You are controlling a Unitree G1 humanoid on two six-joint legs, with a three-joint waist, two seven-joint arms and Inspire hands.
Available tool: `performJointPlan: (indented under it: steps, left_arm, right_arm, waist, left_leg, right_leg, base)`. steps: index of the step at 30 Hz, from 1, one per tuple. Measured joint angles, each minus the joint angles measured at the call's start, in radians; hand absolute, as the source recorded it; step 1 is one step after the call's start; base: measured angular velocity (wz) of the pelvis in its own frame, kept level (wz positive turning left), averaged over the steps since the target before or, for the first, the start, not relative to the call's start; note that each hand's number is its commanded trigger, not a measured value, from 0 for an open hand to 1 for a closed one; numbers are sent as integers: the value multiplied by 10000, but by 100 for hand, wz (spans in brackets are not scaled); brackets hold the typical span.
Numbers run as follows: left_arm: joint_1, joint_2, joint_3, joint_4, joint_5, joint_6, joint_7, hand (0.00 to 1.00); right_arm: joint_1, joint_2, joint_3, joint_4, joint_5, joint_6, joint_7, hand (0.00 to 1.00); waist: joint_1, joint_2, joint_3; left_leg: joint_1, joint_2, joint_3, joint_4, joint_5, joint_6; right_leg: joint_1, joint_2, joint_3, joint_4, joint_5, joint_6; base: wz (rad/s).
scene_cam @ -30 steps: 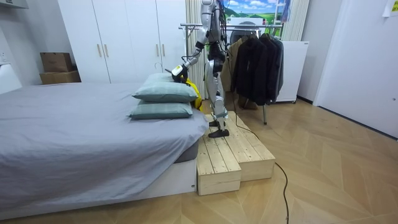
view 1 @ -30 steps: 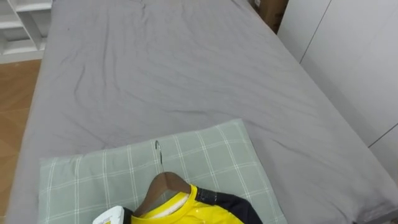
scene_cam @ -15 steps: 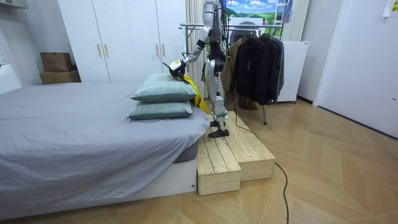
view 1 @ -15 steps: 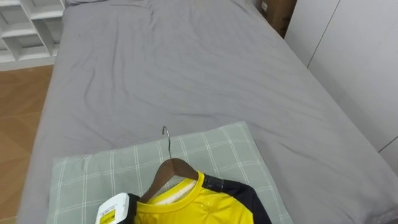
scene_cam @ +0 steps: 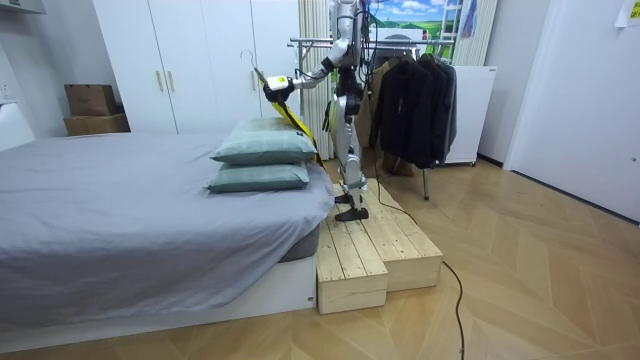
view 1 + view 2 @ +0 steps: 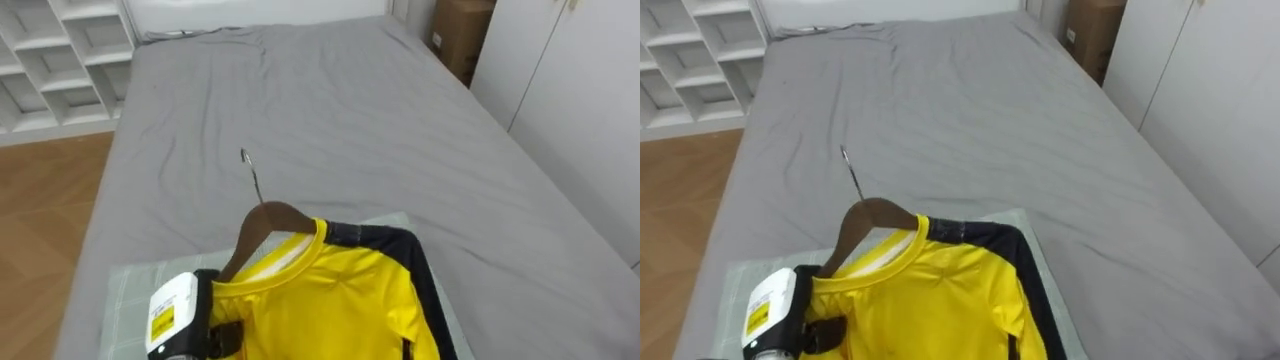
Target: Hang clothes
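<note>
**A:** Where's the yellow shirt with dark sleeves (image 6: 330,300)?

**B:** It's on the brown wooden hanger with a metal hook (image 6: 262,222), held in the air above the pale green checked pillow (image 6: 125,295) at the foot of the grey-sheeted bed (image 6: 330,110).

**A:** What's holding it?

**B:** The left robot hand (image 6: 210,325). It comes in from the lower left, and its dark fingers are closed round the hanger's shoulder end at the shirt's collar.

**A:** And where's the robot standing?

**B:** It's upright on the pale wooden platform (image 5: 375,250) beside the two stacked pillows (image 5: 265,160). A rack of dark garments (image 5: 410,100) stands just behind it.
</note>
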Motion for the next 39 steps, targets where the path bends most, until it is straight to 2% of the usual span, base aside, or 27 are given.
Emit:
performJointPlan:
  steps: [5,11,19,22,26,30,33,39]
  left_arm:
    - [411,141,12,-1097,-70,5,4,100]
    - [423,233,20,-2188,-74,-2,126,100]
    - [422,234,21,-2299,-90,-31,483,100]
    - [421,234,20,-2311,-91,-194,662,100]
    - [420,235,21,-2318,-94,-211,681,100]
    - [420,244,49,-2383,-58,-266,684,100]
    - [420,276,327,-2391,-57,-471,855,100]
    - [416,468,519,-2407,-70,-537,917,100]
  right_arm:
    - [51,38,-199,272,-1,42,6,0]
    - [106,68,-401,281,-8,115,-15,0]
    - [202,70,-415,275,-6,114,-139,0]
    - [188,70,-425,271,-8,109,-145,0]
    - [228,67,-492,259,-22,110,-166,0]
    - [375,45,-791,251,-106,103,-174,0]
    - [426,19,-842,249,-317,103,-224,0]
    - [456,-125,-1195,267,-1344,106,-723,0]
  waist:
    - [-2,-46,-17]
    - [-14,-88,-44]
    - [-25,-89,-35]
    - [-44,-85,-29]
    - [-49,-80,-24]
    - [-20,-49,10]
    - [-60,-30,28]
    - [-40,-129,87]
  left_leg:
    - [163,-28,11,-31,0,1]
    - [236,-52,4,-19,0,2]
    - [399,-60,-7,-16,0,2]
    - [413,-66,-14,-21,-1,3]
    - [431,-66,-19,-29,-3,5]
    - [515,-61,-16,-62,-7,7]
    - [517,-59,-12,-57,-8,7]
    - [567,-66,35,-55,-7,6]
  right_leg:
    - [190,-9,7,-100,2,-9]
    - [270,-29,-1,-132,1,-8]
    - [419,-45,3,-155,-3,-1]
    - [440,-52,-12,-149,-7,6]
    - [452,-47,-18,-132,-7,5]
    - [442,-38,17,-131,-7,5]
    - [451,-25,53,-130,-7,4]
    - [570,-28,74,-146,-16,14]
  base:
    - [0]
    - [0]
    - [0]
    - [0]
    - [0]
    - [-1]
    - [-1]
    - [0]
